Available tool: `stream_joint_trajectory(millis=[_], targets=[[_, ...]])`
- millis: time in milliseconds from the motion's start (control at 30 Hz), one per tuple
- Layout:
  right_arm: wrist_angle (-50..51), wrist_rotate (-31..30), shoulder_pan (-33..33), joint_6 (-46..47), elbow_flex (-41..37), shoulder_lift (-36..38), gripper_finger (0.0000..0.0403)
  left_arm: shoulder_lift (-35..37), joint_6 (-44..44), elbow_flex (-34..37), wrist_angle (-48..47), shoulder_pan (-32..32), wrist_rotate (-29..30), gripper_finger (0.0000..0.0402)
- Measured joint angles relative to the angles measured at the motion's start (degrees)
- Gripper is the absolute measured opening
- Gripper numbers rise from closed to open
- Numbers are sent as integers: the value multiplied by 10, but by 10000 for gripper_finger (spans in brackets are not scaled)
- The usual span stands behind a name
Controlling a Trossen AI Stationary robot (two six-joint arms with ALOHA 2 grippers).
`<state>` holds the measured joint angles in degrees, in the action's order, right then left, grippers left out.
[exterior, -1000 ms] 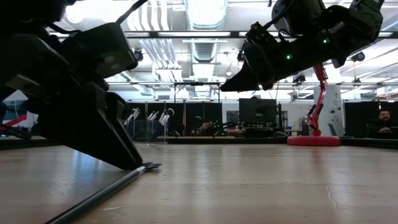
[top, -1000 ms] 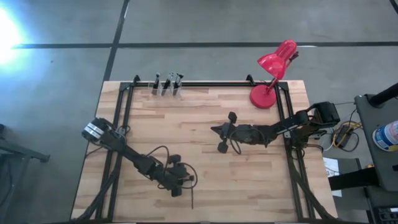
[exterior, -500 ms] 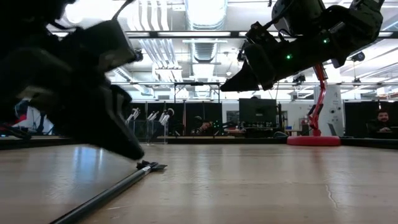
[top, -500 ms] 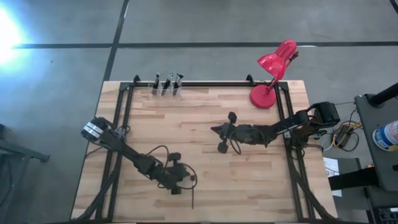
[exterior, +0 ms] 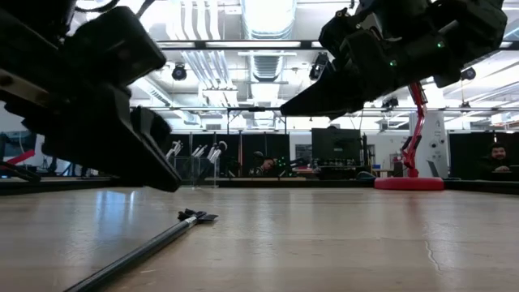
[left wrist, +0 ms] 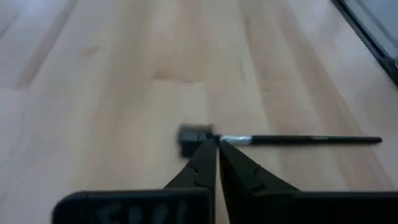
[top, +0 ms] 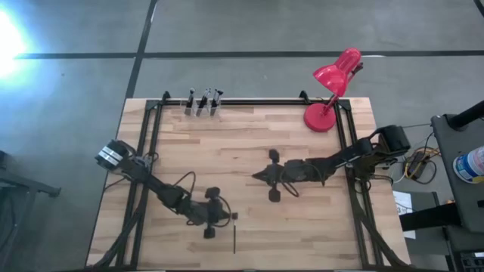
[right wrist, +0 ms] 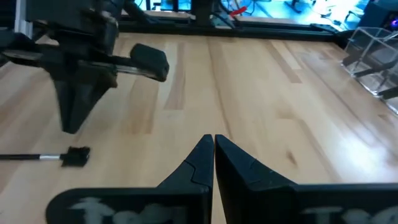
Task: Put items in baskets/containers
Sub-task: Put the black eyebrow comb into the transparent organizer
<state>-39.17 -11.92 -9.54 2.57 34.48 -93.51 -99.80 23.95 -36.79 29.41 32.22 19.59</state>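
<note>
- The left claw (left wrist: 216,149) is clenched on nothing: its fingers (left wrist: 200,167) meet tip to tip with no brush between them
- It hangs just above the bench (top: 302,227) near the front edge; the low view shows clear air under its tips
- The brush (left wrist: 298,140) lies flat on the bench just ahead of those tips, its dark head nearest the claw and its handle running away to one side
- The cups (top: 203,106) stand at the far back edge, well apart from the brush, with other brushes already upright in them
- The right claw (right wrist: 213,146) is also clenched and empty, hovering over mid-bench; it need only wait there
- The step in hand, as I judge it, is picking up this last loose brush, and it is not yet done
- To do it well, spread the fingers wide before going down, so that one finger lands on each side of the handle
- Turn the wrist so the fingers close across the handle, not along it
- Aim for the handle a little way behind the head, not the very end, so the brush does not swing when lifted
- Come down until the tips touch the wood, since so thin a thing is easily missed from above
- Close gently; a thin round handle may roll or skid away
- Check the brush rises with the claw before carrying it back to the cups
</note>
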Motion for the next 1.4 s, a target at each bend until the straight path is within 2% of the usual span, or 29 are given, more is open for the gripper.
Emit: stream_joint_trajectory(millis=[200,300,400,533,767,967,1200,1400], targets=[[0,-1,0,1,3,-12,8,-14,-99,-90,-130,2,-22,72],[0,0,0,2,2,-13,8,-23,-182,-124,-176,1,-71,92],[1,0,0,2,0,-13,8,-34,-246,-145,-183,1,-119,99],[2,0,0,2,-1,-13,8,-49,-306,-158,-203,-3,-121,100],[8,0,0,2,-1,-12,8,-90,-346,-185,-200,-11,-121,100],[9,0,0,2,-1,-12,8,-114,-346,-209,-216,-19,-119,91],[9,0,0,4,-1,-12,9,-109,-236,-211,-246,-56,-98,14],[14,0,0,5,-1,-13,9,-86,-196,-204,-263,-68,-67,8]])
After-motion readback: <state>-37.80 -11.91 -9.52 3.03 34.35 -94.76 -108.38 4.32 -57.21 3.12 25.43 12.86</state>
